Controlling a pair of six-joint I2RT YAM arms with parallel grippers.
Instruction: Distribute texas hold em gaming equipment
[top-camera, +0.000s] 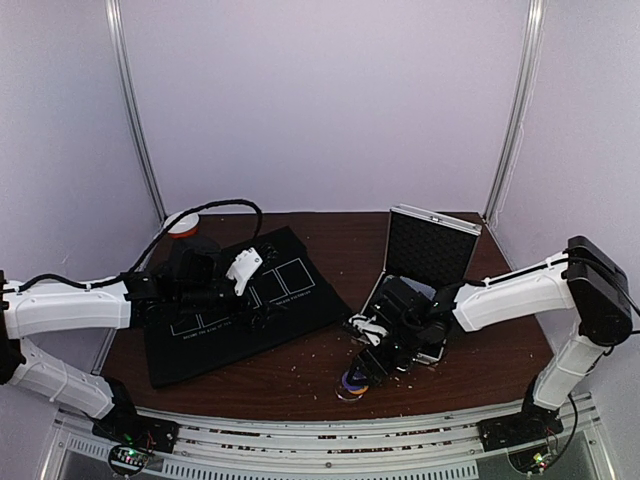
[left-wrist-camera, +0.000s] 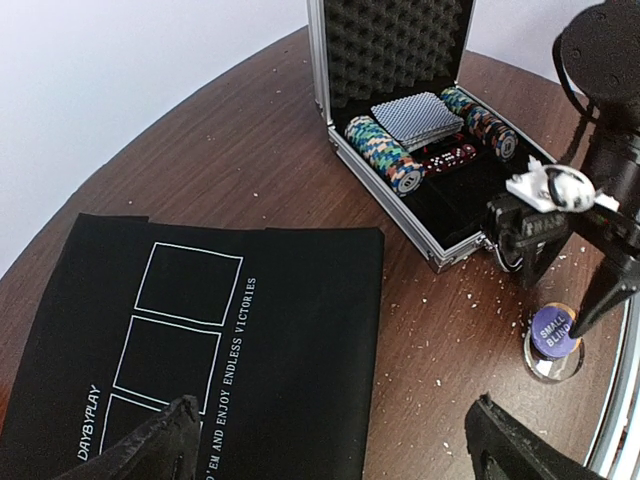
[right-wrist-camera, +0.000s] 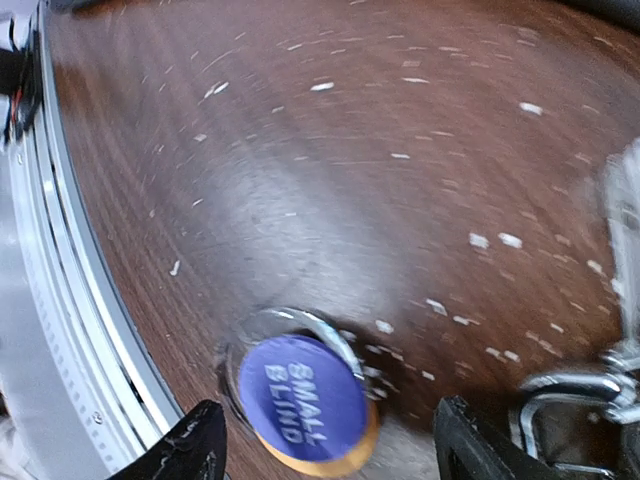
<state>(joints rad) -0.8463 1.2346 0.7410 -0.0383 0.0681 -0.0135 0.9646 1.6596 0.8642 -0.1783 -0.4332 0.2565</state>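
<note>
Reaching over the near edge of the table (top-camera: 330, 250), the right gripper (top-camera: 366, 372) hangs just above a small stack of button discs (top-camera: 350, 384) in the overhead view. An open case (top-camera: 432, 245) stands behind it, lid upright. The left arm (top-camera: 70, 305) lies over a black mat (top-camera: 200, 355). A bowl (top-camera: 182, 225) sits at the far left corner.

From the left wrist, the left gripper (left-wrist-camera: 330, 455) is spread wide and holds nothing. White lettering on the mat reads "DAYBYPLAY" and "ENJOY ENDLESS VICTORIES". Inside the case, cards (left-wrist-camera: 412, 118) lie backs up, their long side running across the case. Two rows of chips (left-wrist-camera: 385, 152) stand on edge either side, running from hinge to front, with red dice (left-wrist-camera: 447, 156) between. The purple disc (left-wrist-camera: 553, 330) lies flat beside the case's front corner, marked "SMALL BLIND".

From the right wrist, that disc lies face up on an orange disc (right-wrist-camera: 340, 465), both partly over a grey disc (right-wrist-camera: 290, 322). The words slant down to the right. Both right fingers stand apart, one on each side of the stack, gripping nothing.
</note>
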